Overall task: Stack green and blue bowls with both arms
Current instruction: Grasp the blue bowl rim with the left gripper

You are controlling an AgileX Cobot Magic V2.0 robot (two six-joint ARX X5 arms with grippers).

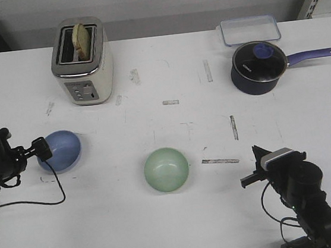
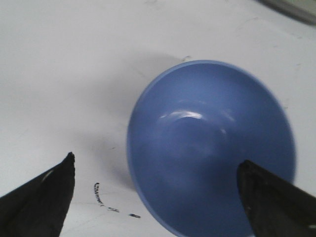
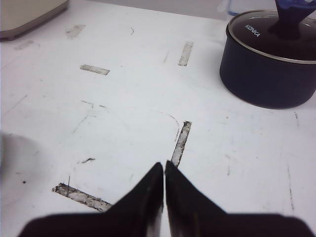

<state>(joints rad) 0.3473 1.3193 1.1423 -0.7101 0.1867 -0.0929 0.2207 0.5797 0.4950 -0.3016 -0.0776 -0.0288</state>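
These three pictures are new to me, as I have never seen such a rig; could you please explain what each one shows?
The front view looks forward over a white table with two black robot arms. Each of the other two pictures comes from a camera on one arm's wrist. On the table stand a toaster with bread in it, a lidded navy saucepan, a clear container, a blue bowl and a green bowl. The left end effector is open above the blue bowl. The right end effector is shut and holds nothing.
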